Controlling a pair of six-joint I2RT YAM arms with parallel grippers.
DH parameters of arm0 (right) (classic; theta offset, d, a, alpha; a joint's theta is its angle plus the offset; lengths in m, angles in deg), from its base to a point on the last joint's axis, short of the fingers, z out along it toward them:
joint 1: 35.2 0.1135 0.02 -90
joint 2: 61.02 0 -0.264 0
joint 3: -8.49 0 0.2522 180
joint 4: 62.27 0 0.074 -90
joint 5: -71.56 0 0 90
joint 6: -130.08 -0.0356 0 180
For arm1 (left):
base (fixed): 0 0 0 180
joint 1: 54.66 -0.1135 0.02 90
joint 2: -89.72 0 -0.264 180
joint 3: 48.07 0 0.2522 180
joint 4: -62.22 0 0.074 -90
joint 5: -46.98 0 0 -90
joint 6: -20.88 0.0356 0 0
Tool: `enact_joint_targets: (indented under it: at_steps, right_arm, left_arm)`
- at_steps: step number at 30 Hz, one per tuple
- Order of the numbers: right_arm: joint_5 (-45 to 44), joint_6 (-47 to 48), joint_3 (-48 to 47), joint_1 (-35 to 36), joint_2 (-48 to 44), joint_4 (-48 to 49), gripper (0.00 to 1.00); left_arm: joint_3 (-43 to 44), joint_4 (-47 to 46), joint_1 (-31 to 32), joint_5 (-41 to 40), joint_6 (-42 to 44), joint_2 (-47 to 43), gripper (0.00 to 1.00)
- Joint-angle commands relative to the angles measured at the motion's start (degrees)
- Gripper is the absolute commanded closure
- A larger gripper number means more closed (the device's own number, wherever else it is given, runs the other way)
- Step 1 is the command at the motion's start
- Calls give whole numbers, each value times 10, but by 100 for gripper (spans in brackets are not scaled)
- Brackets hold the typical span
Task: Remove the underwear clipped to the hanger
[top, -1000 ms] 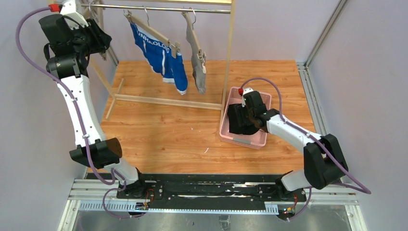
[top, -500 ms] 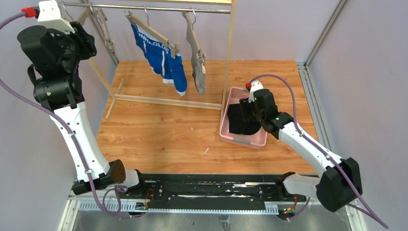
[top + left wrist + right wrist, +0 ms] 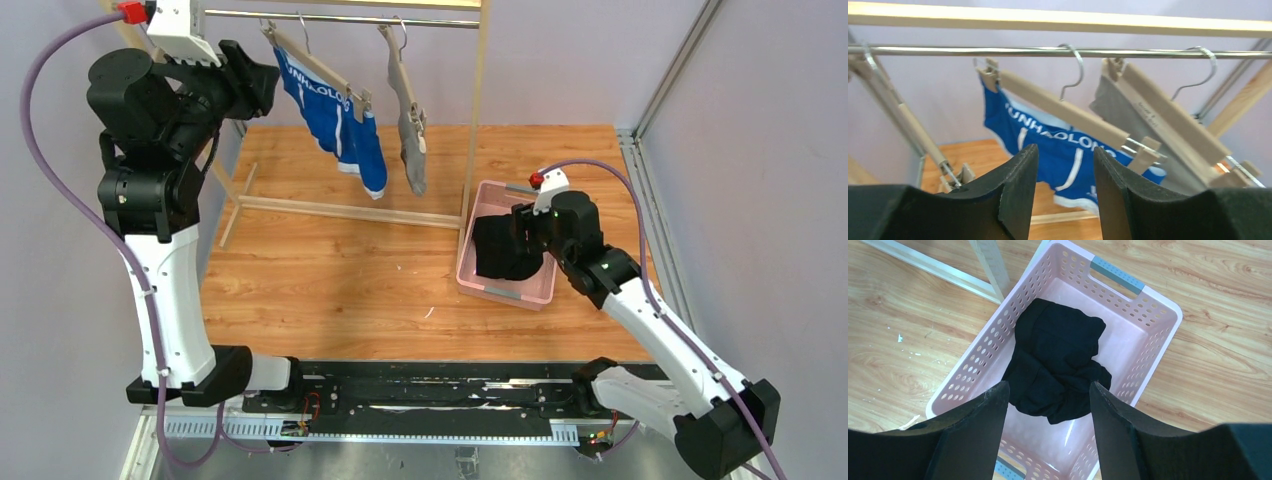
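The blue underwear [image 3: 340,120] with white waistband lettering hangs clipped to a wooden hanger [image 3: 320,65] on the rail; it also shows in the left wrist view [image 3: 1068,155]. The grey underwear [image 3: 410,120] hangs clipped to a second hanger beside it, seen too in the left wrist view [image 3: 1143,135]. The black underwear [image 3: 500,250] lies crumpled in the pink basket [image 3: 545,290], as in the right wrist view [image 3: 1058,365]. My left gripper [image 3: 1064,160] is open, empty, high up just left of the blue underwear. My right gripper [image 3: 1048,390] is open, empty, above the basket.
A wooden clothes rack with a metal rail [image 3: 340,17] stands at the back; its upright post [image 3: 476,110] rises next to the basket. An empty hanger [image 3: 898,115] hangs at the rail's left end. Grey walls close both sides.
My left arm has swung right along the rail towards the blue underwear. My right arm has lifted and pulled back from the basket, leaving the black underwear in it.
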Motion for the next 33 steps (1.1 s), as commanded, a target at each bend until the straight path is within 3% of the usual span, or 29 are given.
enact_joint_targets:
  at_steps: [1, 3, 5, 9, 12, 20, 21, 33]
  right_arm:
    - [8, -10, 5, 3, -38, -17, 39]
    - [11, -15, 12, 4, -51, -18, 39]
    - [18, -20, 16, 6, -62, -19, 39]
    - [29, -29, 22, 9, -72, -20, 39]
    - [33, -32, 24, 11, -78, -23, 39]
    - [36, -37, 44, 12, -98, -19, 39]
    - [38, -36, 44, 12, -98, -18, 40]
    - [50, -29, 71, 12, -96, -2, 45]
  left_arm:
    - [-16, -62, 16, 23, -61, 5, 47]
    - [-27, -77, 26, 24, -76, 9, 44]
    - [-27, -78, 45, 19, -81, 18, 33]
    - [-40, -104, 92, 4, -92, 29, 26]
    - [-45, -109, 124, -14, -91, 40, 13]
    - [-68, -117, 154, -121, -107, 50, 11]
    - [-73, -119, 155, -130, -108, 50, 6]
    - [-105, -148, 162, -166, -126, 68, 5]
